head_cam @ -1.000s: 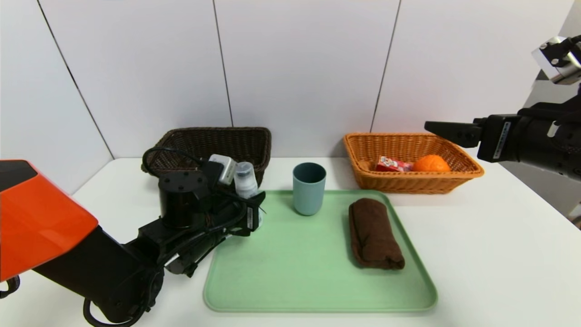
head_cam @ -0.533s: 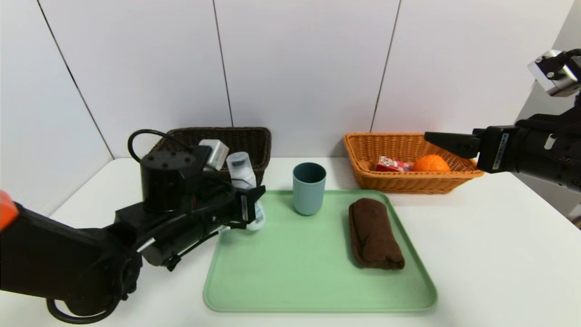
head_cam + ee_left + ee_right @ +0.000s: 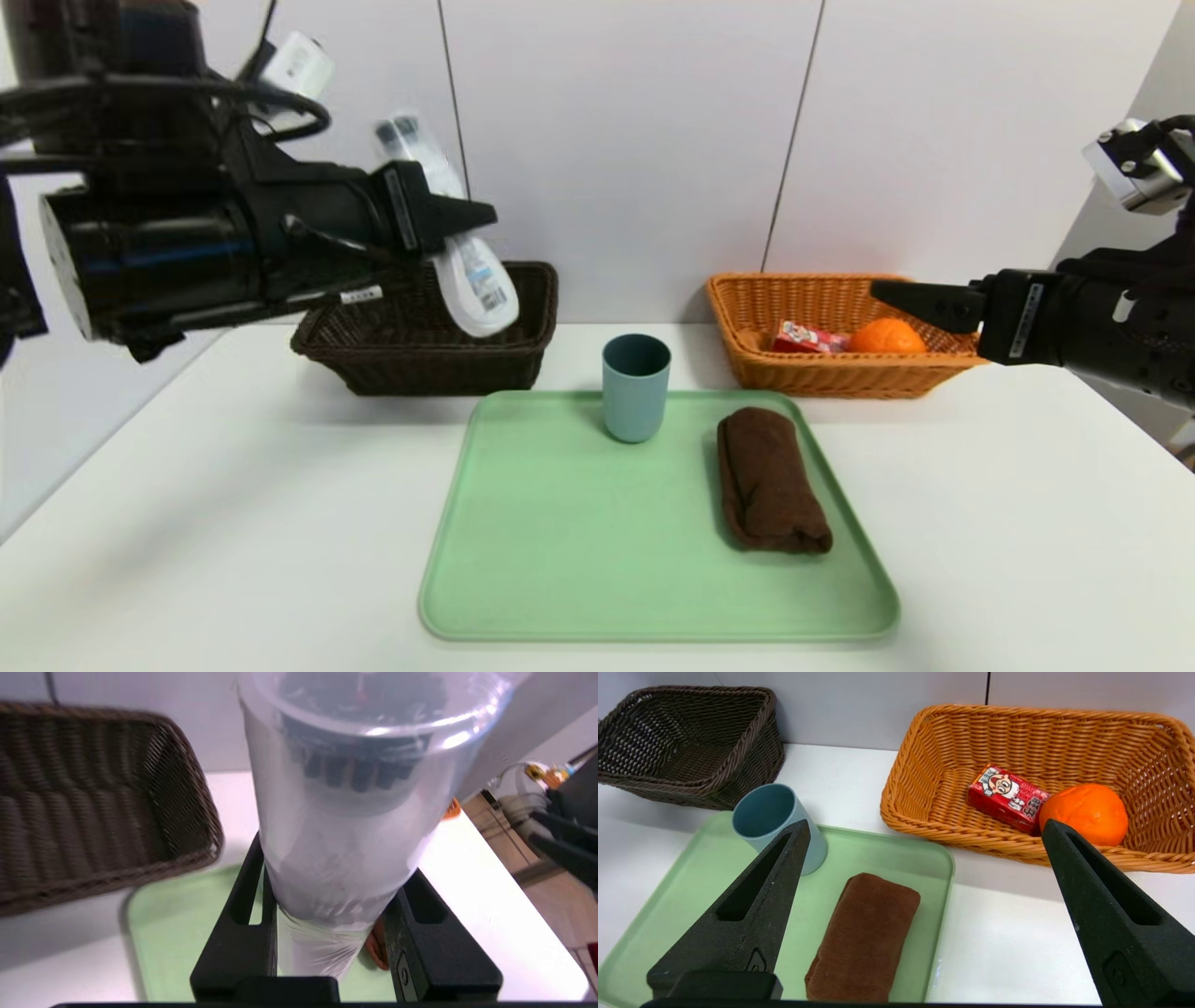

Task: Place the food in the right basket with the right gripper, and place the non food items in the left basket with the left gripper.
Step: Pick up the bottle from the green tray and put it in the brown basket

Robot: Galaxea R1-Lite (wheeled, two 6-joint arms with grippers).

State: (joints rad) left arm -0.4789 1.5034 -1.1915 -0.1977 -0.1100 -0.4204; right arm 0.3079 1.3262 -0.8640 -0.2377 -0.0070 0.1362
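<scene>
The left gripper, clamped on a tilted white plastic bottle, is rising over the tray, short of the dark wicker basket; releasing early risks a miss. The right gripper waits wide apart.

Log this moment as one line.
left tool: shut on bottle, above tray's back left part | right tool: open, idle | cup, towel: on tray

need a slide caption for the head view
Left gripper holds a white bottle above the tray's back left part; cup and brown towel remain on the green tray.
</scene>
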